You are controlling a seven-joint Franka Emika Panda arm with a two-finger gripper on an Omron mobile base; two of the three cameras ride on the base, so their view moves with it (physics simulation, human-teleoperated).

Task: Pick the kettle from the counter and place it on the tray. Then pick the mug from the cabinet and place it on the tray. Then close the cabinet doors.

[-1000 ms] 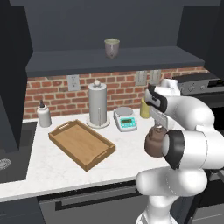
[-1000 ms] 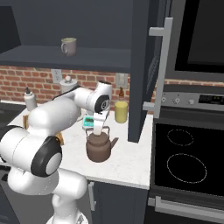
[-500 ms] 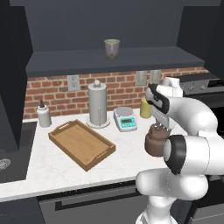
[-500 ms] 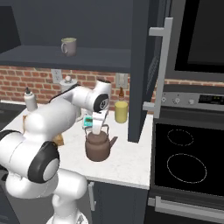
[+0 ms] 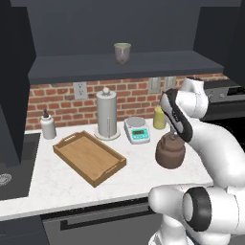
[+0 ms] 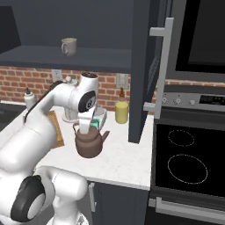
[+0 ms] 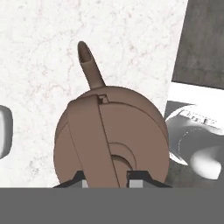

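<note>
Rendered home kitchen: marbled counter backed by a red brick wall, dark cabinet above the counter, black stove just right of it

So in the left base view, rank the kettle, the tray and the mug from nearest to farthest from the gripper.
1. kettle: directly under the gripper, which is shut on its handle.
2. tray: on the counter, off to the left.
3. mug: up on the cabinet shelf, above and left.
</note>
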